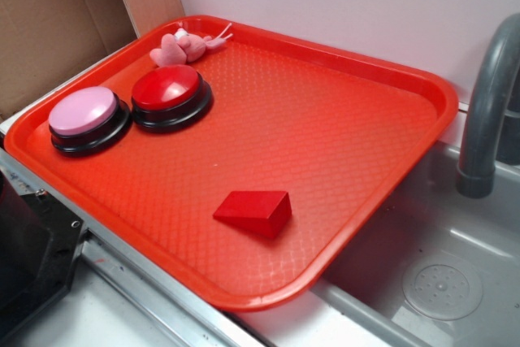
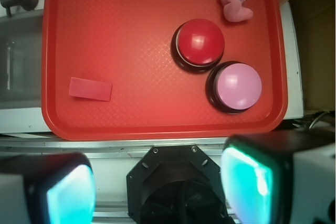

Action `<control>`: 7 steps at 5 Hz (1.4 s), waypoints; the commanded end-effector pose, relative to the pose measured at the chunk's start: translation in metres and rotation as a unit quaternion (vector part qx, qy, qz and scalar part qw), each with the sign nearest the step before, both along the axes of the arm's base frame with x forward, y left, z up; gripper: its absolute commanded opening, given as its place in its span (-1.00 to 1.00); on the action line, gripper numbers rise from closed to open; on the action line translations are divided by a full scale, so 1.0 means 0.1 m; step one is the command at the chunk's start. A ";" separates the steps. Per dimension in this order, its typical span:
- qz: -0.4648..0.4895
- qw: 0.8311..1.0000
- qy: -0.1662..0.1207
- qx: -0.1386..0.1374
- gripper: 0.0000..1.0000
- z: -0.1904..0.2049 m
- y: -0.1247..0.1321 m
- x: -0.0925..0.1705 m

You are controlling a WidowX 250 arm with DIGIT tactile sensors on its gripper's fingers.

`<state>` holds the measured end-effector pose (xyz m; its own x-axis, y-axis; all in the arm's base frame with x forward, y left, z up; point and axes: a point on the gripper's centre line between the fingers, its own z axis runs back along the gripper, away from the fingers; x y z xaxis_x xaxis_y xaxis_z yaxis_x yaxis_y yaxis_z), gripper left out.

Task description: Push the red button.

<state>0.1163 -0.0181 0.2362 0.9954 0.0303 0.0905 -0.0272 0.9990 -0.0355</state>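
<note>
I am looking down through the wrist view, where my hand (image 2: pixel 157 182) is hanging above the near edge of the red tray (image 2: pixel 157 127), its two pads spread wide with nothing between them. The red button (image 1: pixel 166 87) is sitting at the tray's far left in the exterior view, touching or nearly touching the pink-topped button (image 1: pixel 84 111) on its left, with a small pink plush toy (image 1: pixel 180 46) just beyond it. To press well, I am judging that I should bring the hand over the dome's middle and come straight down, since drifting left would risk pressing the pink one. Open tray is lying to the right, with only the red wedge block (image 1: pixel 256 209) near the front rim; the sink (image 1: pixel 443 282) and grey faucet (image 1: pixel 487 111) are standing well right.
</note>
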 end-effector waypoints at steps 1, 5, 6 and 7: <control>0.000 1.000 0.000 0.000 1.00 0.00 0.00 0.00; 0.085 0.994 0.037 0.065 1.00 -1.29 0.86 1.18; 0.074 0.994 0.023 0.077 1.00 -1.45 1.07 1.12; 0.071 0.994 0.009 0.080 1.00 -1.59 1.12 1.20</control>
<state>0.2321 0.0885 0.0690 0.9862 0.1555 0.0565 -0.1615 0.9789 0.1250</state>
